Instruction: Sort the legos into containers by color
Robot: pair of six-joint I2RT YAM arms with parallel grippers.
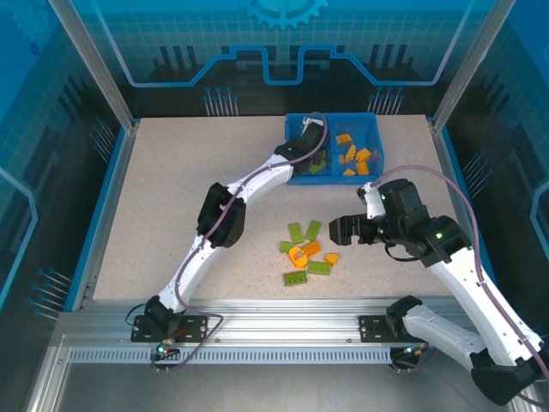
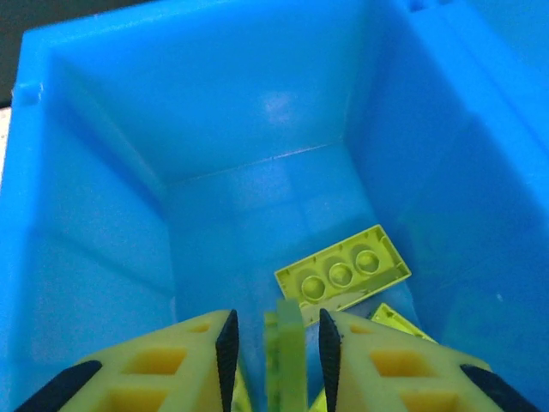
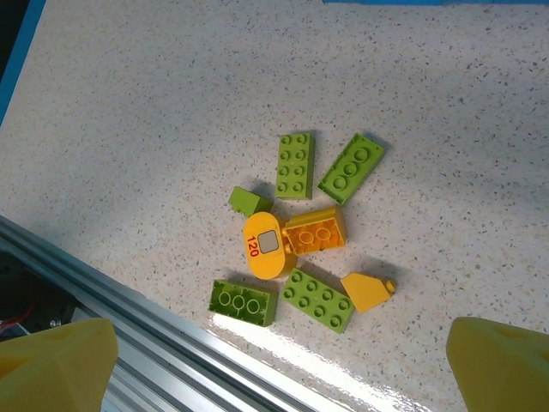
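In bin's left compartment [image 2: 257,129], left tool [image 2: 276,330] around upright green brick [image 2: 290,360], grip unclear

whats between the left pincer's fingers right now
A lime green brick, edge-on with a gap on each side, inside the blue bin; the left wrist view shows it.

A robotics lab cell: aluminium rails [image 1: 283,335], blue-printed clear panels [image 1: 283,43] enclosing a speckled table [image 1: 171,189]

1. Glossy, smooth blue plastic: bin [image 2: 257,112].
2. Shiny moulded plastic, studded: green and orange legos [image 3: 296,165].
3. Matt, speckled, stone-like: table [image 3: 154,103].
4. Ribbed bare metal, lower left of right wrist view: rail [image 3: 146,330].
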